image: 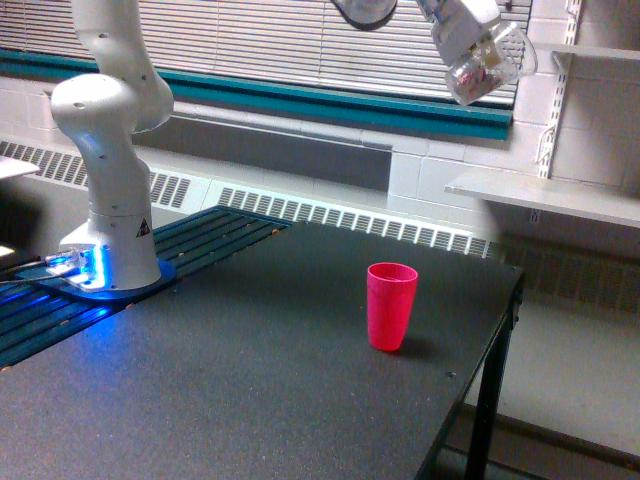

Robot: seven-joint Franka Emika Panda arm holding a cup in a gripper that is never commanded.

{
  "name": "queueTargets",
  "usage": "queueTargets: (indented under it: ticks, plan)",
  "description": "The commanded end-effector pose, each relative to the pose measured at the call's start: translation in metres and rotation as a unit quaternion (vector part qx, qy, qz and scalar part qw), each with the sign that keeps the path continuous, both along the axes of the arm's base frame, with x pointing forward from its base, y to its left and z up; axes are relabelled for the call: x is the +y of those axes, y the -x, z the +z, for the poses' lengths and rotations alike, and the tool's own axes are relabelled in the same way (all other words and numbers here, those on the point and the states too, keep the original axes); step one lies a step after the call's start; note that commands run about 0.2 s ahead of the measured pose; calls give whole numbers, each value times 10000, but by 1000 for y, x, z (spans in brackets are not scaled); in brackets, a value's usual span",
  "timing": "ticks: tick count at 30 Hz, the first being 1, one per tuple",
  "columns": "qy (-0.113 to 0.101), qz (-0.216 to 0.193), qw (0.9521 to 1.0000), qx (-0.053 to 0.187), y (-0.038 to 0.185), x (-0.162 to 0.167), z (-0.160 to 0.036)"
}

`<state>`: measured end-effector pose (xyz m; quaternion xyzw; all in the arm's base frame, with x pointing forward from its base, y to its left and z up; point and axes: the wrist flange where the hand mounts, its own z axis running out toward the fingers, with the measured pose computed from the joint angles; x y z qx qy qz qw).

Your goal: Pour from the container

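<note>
High at the top of the exterior view, the container [484, 68], a clear glass mug with a loop handle, hangs tilted with small dark bits showing inside it. My gripper [468, 35] is shut on it from above and to the left. Far below, a pink-red plastic cup [391, 305] stands upright on the black table [250, 380], a little to the left of the mug's position. Nothing is falling from the mug.
The arm's white base [108, 150] stands on the table's left with a blue light at its foot. A wall shelf [545, 195] juts out at the right, level with the space under the mug. The table's right edge [500, 340] drops off near the cup.
</note>
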<state>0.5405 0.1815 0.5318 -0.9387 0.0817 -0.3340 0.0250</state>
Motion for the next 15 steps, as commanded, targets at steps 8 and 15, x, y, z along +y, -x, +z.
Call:
queueTargets:
  ticks: [8, 15]
  plan:
    - [354, -349, 9986, -149, 7, -58, -40]
    - [415, -460, 9980, -99, 15, -81, -62]
